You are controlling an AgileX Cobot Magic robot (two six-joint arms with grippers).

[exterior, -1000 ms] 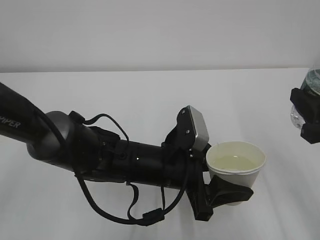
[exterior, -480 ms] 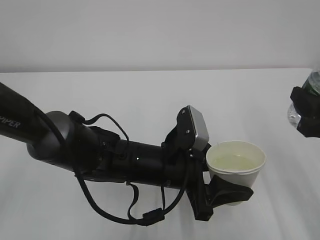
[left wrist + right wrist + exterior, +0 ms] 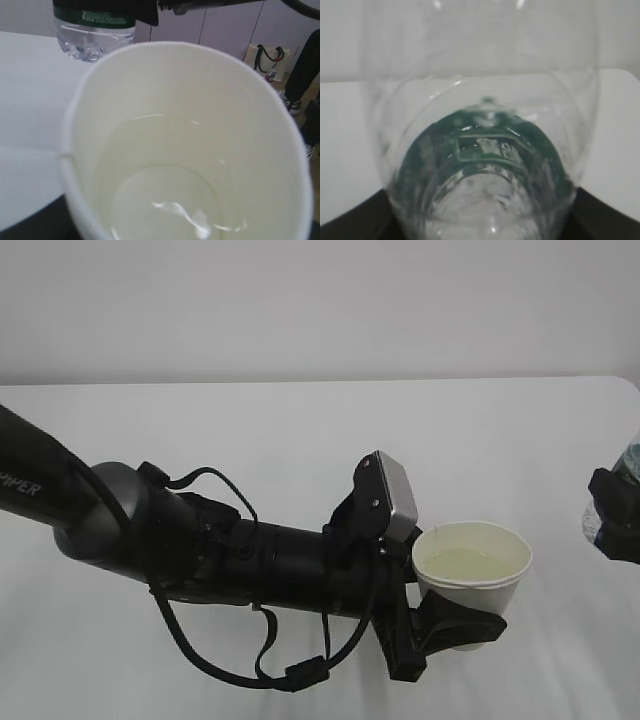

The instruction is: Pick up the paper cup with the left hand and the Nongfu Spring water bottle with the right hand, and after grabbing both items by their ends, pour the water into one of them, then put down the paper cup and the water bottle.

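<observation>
With water pooled inside, the paper cup sits upright, grasped in the left pincer at lower centre, well apart from the Nongfu Spring water bottle grasped by the right pincer at the right edge.

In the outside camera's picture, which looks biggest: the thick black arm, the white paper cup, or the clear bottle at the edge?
Largest to smallest as they appear:
1. Thick black robot arm with looping cables
2. White paper cup
3. Clear plastic water bottle, though it is mostly cut off at the frame edge, so its rank is unsure.
</observation>
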